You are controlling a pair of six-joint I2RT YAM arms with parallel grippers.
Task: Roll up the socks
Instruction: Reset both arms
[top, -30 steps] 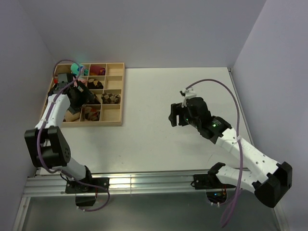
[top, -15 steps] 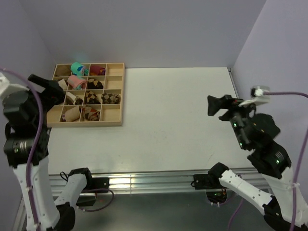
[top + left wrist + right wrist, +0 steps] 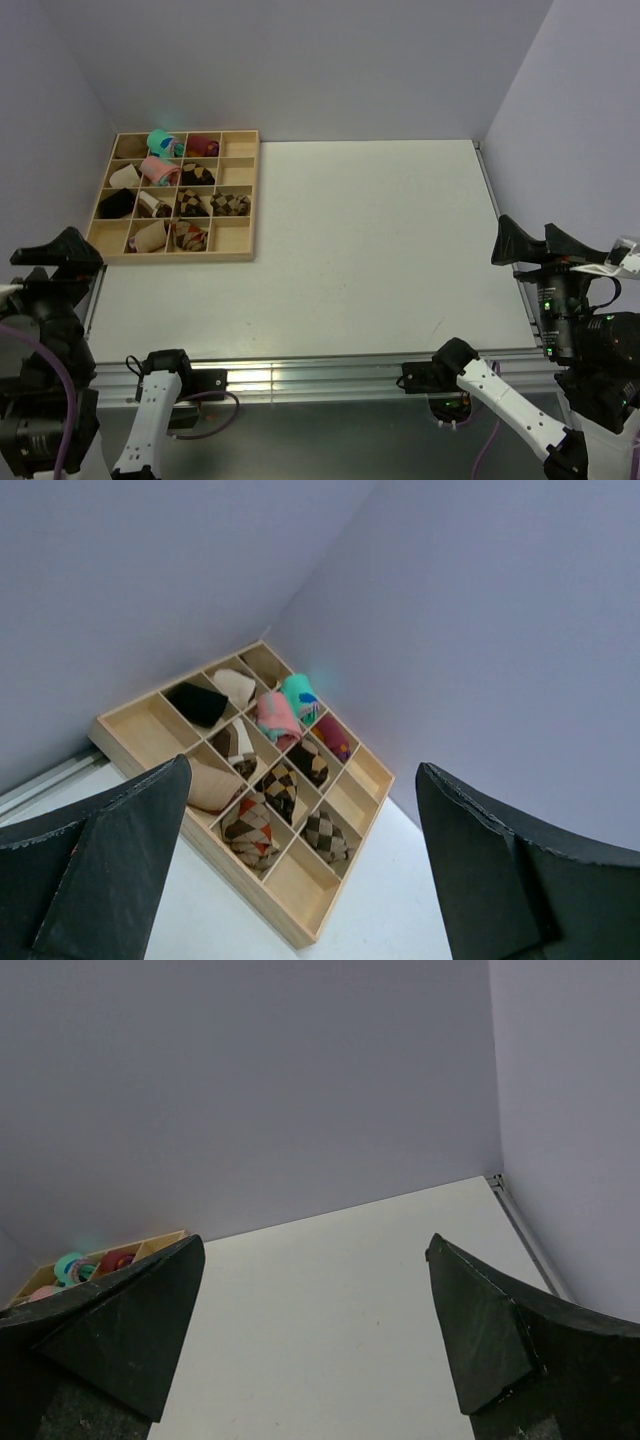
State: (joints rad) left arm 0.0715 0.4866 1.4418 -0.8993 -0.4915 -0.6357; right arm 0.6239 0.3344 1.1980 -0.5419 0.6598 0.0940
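Top view: a wooden tray (image 3: 232,240) sits at the far-left corner of the bench (image 3: 360,250); the socks (image 3: 190,237) lie bundled in most of its compartments; the left gripper (image 3: 50,258) hangs off the bench's near-left corner and the right gripper (image 3: 532,250) just past its right edge, both spread wide, holding nothing. Left wrist view: 2 dark fingers (image 3: 110,860) stand well apart; the tray and socks show between them, far off. Right wrist view: 2 fingers (image 3: 120,1320) splayed above the white bench; the tray's corner peeks in at the left.
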